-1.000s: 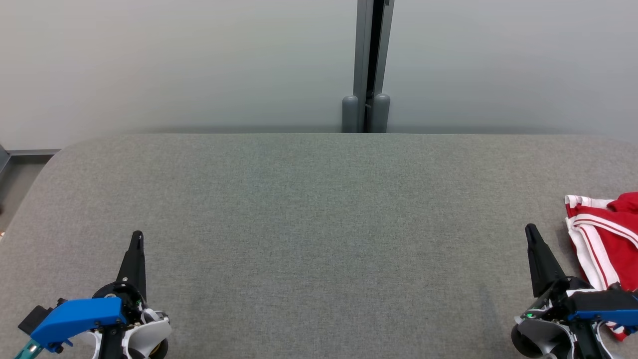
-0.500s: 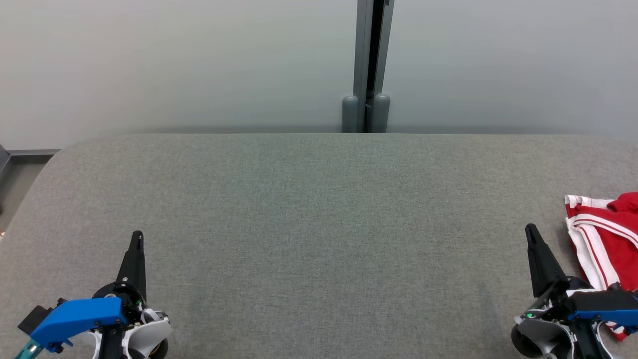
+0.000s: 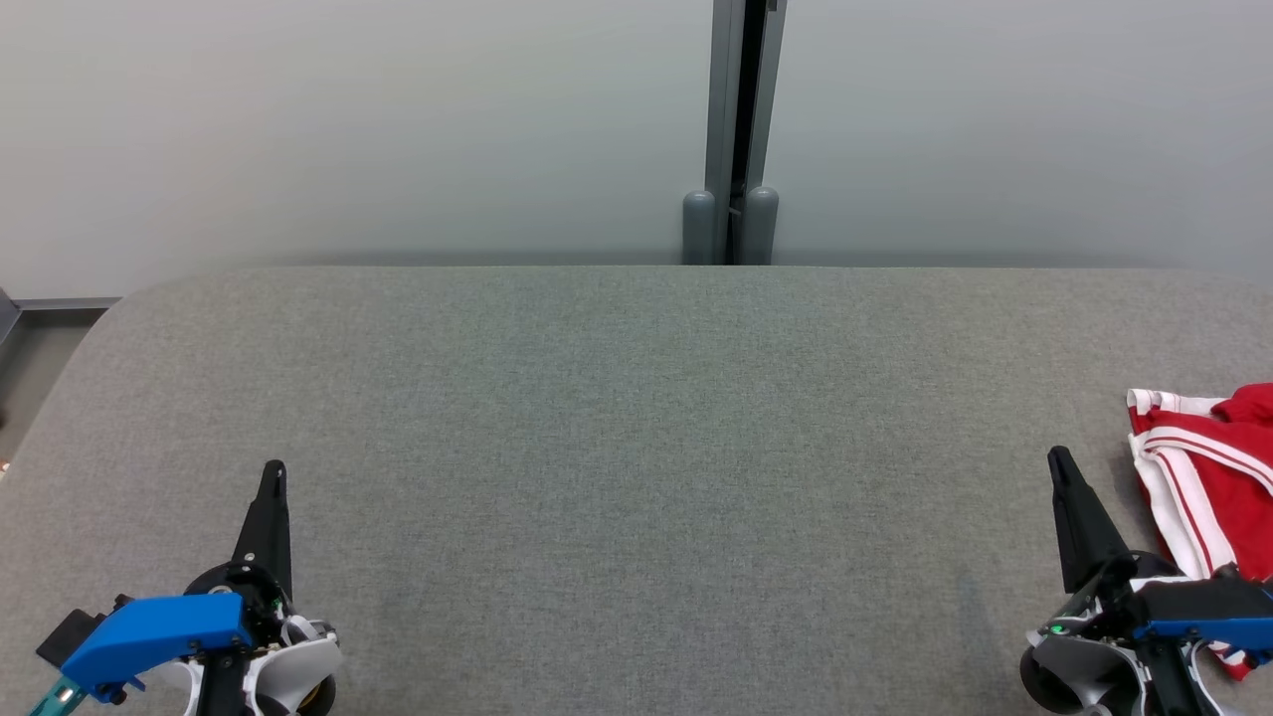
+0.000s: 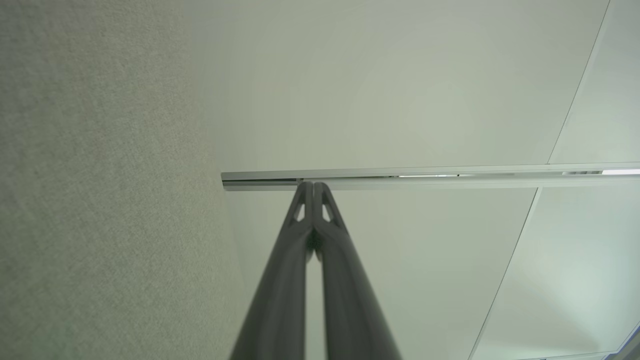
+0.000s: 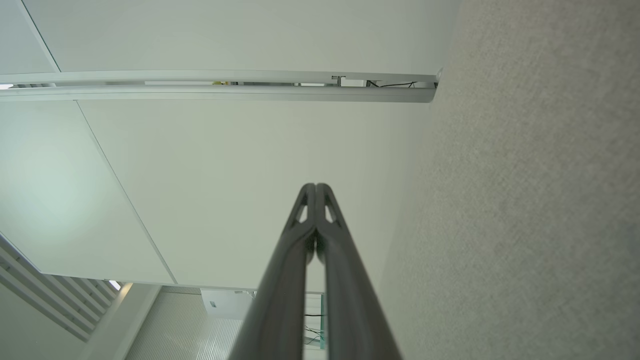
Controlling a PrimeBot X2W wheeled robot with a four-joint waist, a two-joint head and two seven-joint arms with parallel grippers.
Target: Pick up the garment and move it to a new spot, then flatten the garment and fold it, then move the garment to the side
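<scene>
Just right of the right jaws, in the head view, the red-and-white garment (image 3: 1208, 467) lies bunched on the grey bench (image 3: 636, 447). Left wrist view: left jaws pressed together, empty. Right wrist view: right jaws likewise closed, holding nothing.

You get just part of the red-and-white garment (image 3: 1208, 467): the head view's right edge cuts it off, and the right hand (image 3: 1059, 457) hides its near end. In the right wrist view, its fingers (image 5: 285, 300) blur toward the bottom edge.
</scene>
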